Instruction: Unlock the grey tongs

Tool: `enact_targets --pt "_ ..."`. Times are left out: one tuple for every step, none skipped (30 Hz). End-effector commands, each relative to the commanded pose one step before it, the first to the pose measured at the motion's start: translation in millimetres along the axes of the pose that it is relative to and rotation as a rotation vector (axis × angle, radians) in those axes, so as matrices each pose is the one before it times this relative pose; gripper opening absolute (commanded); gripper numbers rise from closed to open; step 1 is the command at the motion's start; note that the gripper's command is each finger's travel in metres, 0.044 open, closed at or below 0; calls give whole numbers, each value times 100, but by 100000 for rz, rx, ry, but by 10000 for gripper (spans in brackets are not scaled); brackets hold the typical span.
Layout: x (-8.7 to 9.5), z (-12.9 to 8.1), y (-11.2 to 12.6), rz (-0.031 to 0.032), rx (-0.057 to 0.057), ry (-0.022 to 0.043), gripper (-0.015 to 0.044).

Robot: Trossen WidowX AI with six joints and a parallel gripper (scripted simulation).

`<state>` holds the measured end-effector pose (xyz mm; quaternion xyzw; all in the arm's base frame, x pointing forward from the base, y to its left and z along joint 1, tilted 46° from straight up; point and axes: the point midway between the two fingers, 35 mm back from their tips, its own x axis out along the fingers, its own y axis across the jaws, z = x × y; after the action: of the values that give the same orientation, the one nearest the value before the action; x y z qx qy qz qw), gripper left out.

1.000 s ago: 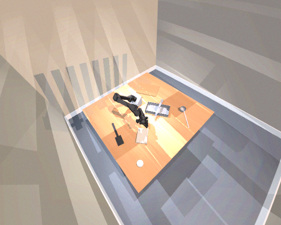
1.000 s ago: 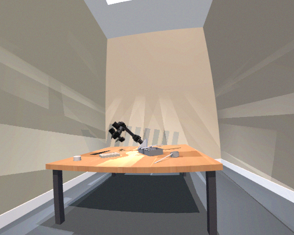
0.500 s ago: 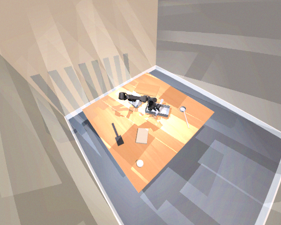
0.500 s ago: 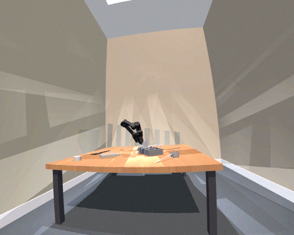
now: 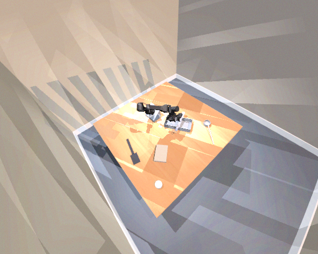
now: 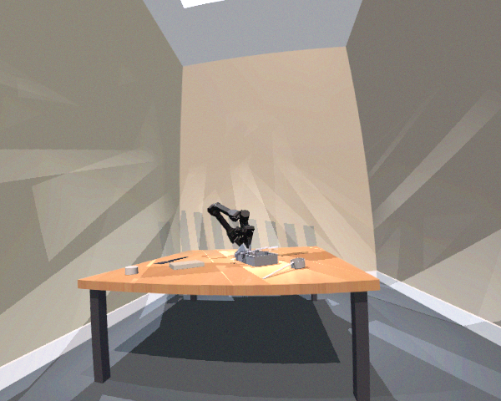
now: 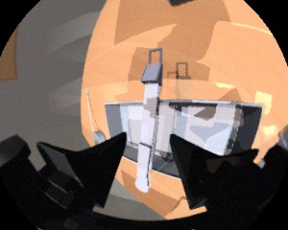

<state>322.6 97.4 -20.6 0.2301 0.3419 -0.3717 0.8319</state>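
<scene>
The grey tongs (image 5: 177, 127) (image 7: 150, 107) lie across the roasting tin (image 5: 188, 129) (image 6: 264, 260) (image 7: 114, 126). In the wrist view their ring and dark grey block stick out past the far wall; the pale rounded tips stick out past the near wall. The arms look closed together. My gripper (image 5: 176, 119) (image 6: 247, 245) (image 7: 148, 136) points down above the tin, open partway, with one finger on each side of the tongs in the wrist view. It holds nothing. A flat wooden board (image 5: 166, 100) (image 6: 295, 253) seems to lie behind the arm, hard to tell from the table.
A ladle (image 5: 206, 123) (image 6: 297, 263) lies beyond the tin. A dark spatula (image 5: 135, 157) (image 6: 171, 261), a pale flat block (image 5: 160, 153) (image 6: 187, 265) and a white round object (image 5: 158, 184) (image 6: 131, 270) are on the table. A grey angular object (image 5: 154, 117) stands by my arm's base.
</scene>
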Motion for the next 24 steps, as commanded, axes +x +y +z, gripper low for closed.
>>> enact_targets --pt "604 -72 -81 -552 -622 -281 260" --pt "163 -3 17 -4 5 14 260" --pt "163 -3 16 -3 5 13 260" --pt "164 -2 15 -3 5 12 260" --pt "164 -2 15 -3 4 11 260" --pt "164 -1 14 -2 4 10 260" --pt "164 -1 13 -2 4 9 260" --pt "164 0 12 -2 4 8 260" --pt "164 0 11 -1 4 7 260" --pt "164 1 10 -1 3 6 260" --pt "164 1 9 -1 3 5 260" --pt "164 1 8 0 3 4 260" --pt "164 2 7 0 3 3 260" --pt "164 2 6 0 2 2 260" --pt "164 2 5 1 2 1 260" --pt "164 3 4 1 2 0 260" --pt "164 3 3 1 2 -1 260" --pt "164 3 3 1 2 -3 260" --pt "164 3 2 2 1 -4 260" --pt "164 4 1 2 1 -5 260" --pt "164 4 0 2 1 -6 260" --pt "164 4 -1 2 1 -7 260" --pt "164 4 -2 3 0 -8 260" --pt "164 5 -3 3 0 -9 260"
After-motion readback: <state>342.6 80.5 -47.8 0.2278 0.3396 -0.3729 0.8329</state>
